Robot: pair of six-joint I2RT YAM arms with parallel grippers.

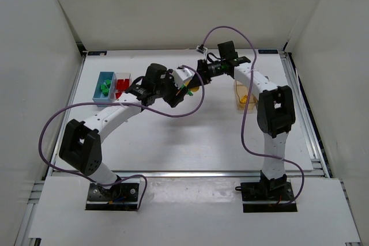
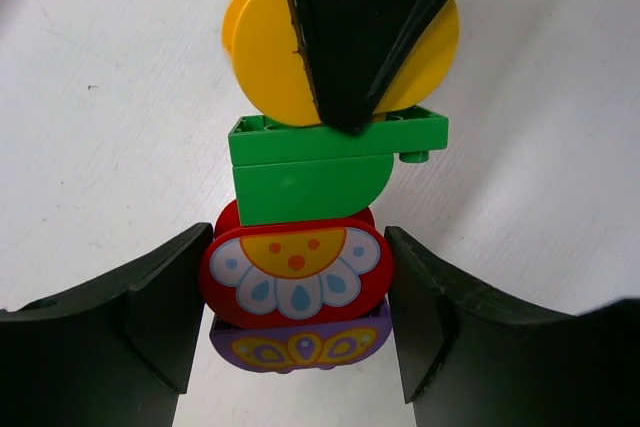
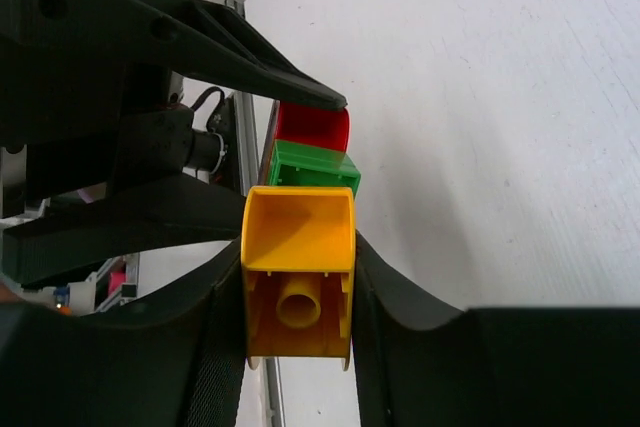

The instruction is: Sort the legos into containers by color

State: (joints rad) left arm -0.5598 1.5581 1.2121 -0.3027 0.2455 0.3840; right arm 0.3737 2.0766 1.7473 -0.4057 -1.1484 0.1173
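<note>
Now my left tool [image 2: 297,292] is clamped on the red brick [image 2: 295,267] of the stack [image 1: 187,89], w/ purple brick [image 2: 297,349] behind it and green brick [image 2: 305,172] next. My right tool [image 3: 298,297] pinches the yellow brick [image 3: 298,232] at the opp. end. Stack sits over the table [image 1: 190,142], mid-back, btw blue bin [image 1: 99,91] + clear bin [image 1: 128,78] left, orange bin [image 1: 245,105] right.

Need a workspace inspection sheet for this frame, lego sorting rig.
Surface: white tabletop, bare where visible.
Job's things: purple-red-green-yellow plastic brick stack between both pincers; blue-tinted bin holds green bricks; clear bin holds red bricks; orange-amber bin at right, contents unclear.
Clutter: nothing seen.
Grippers: left pincer shut on red brick; right pincer shut on yellow brick.
Cables: purple cables loop off each arm.
Surroundings: white enclosure walls.
</note>
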